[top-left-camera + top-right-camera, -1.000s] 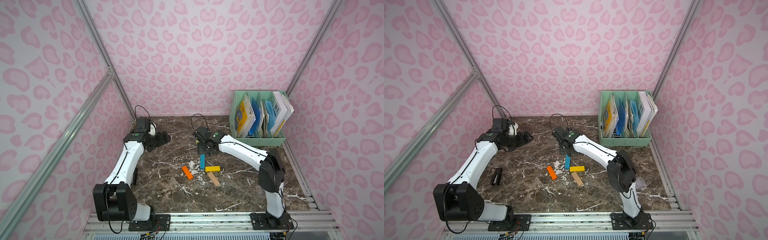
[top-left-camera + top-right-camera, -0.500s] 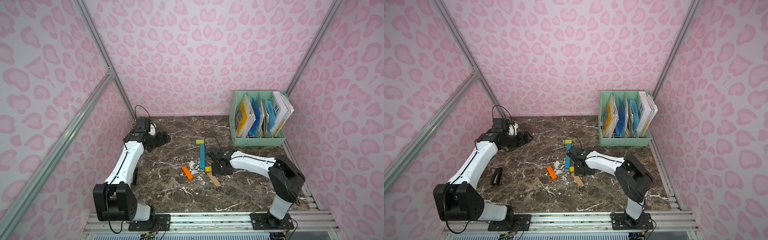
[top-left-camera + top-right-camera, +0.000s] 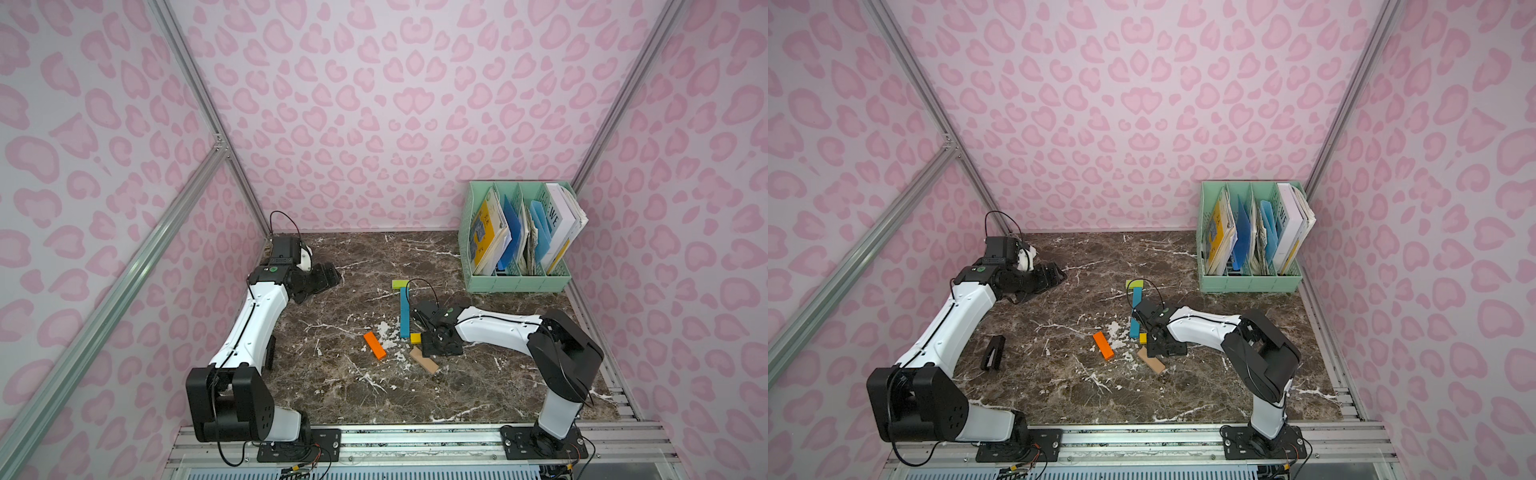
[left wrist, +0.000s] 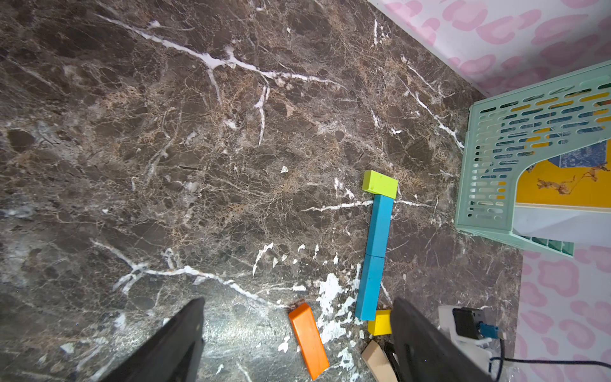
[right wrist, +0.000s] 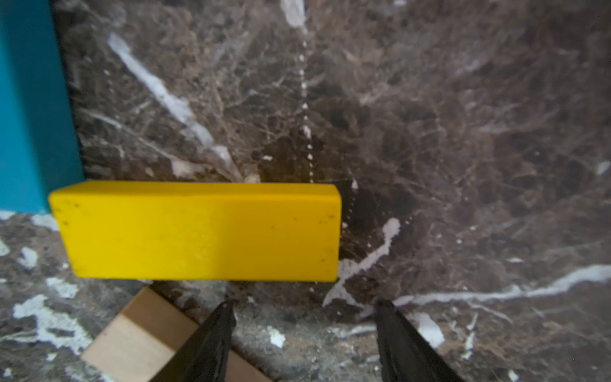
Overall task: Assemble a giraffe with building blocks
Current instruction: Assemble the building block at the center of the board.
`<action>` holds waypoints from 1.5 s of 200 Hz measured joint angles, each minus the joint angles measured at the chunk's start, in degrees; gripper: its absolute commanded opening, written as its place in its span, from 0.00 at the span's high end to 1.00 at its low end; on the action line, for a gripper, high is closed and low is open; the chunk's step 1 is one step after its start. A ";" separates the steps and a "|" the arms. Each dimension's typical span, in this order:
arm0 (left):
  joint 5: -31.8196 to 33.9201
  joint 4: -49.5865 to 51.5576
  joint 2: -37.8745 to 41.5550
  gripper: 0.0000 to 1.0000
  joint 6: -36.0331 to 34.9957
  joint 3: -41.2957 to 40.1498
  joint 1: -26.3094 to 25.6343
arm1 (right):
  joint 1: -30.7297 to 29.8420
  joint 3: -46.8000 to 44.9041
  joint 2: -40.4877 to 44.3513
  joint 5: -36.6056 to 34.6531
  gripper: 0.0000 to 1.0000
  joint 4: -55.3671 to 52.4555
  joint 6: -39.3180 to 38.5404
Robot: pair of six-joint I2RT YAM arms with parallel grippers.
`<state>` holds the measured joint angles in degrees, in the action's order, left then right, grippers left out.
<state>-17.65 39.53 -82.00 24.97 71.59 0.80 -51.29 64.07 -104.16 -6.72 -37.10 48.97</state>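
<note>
Right gripper (image 5: pixel 307 317) of mine hangs low over the marble tabletop (image 3: pixel 478 386), its 2 black fingertips (image 5: pixel 224 317) parted at a middling gap with only bare stone between them, so I hold nothing. Just ahead of the tips lies the yellow block (image 5: pixel 198 231), flat, its long axis square to the 2 blue blocks (image 3: pixel 404 316), with 1 end meeting their near end and the rest reaching to my right. The blue pair lies end to end, its long axis pointing away toward the back wall. The lime-green block (image 3: pixel 400 284) sits crosswise at its far end and juts to my left. The tan block (image 5: pixel 132 337) lies slanted beside my fingers, close to the yellow one, and the orange block (image 3: pixel 374 345) lies slanted and apart on the left. My left gripper (image 3: pixel 324 277) hovers wide and empty, well away from this partly built giraffe (image 4: pixel 377 251) and across the table from the file rack (image 3: pixel 519 282).
</note>
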 measured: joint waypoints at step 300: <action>0.02 -0.02 -0.11 0.10 -0.02 0.00 -0.02 | 1.11 5.07 -3.65 -1.31 0.30 0.50 -1.75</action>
<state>-17.63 39.51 -82.11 24.95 71.59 0.78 -50.17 69.14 -107.81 -8.03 -36.60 47.22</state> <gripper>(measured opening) 0.903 0.693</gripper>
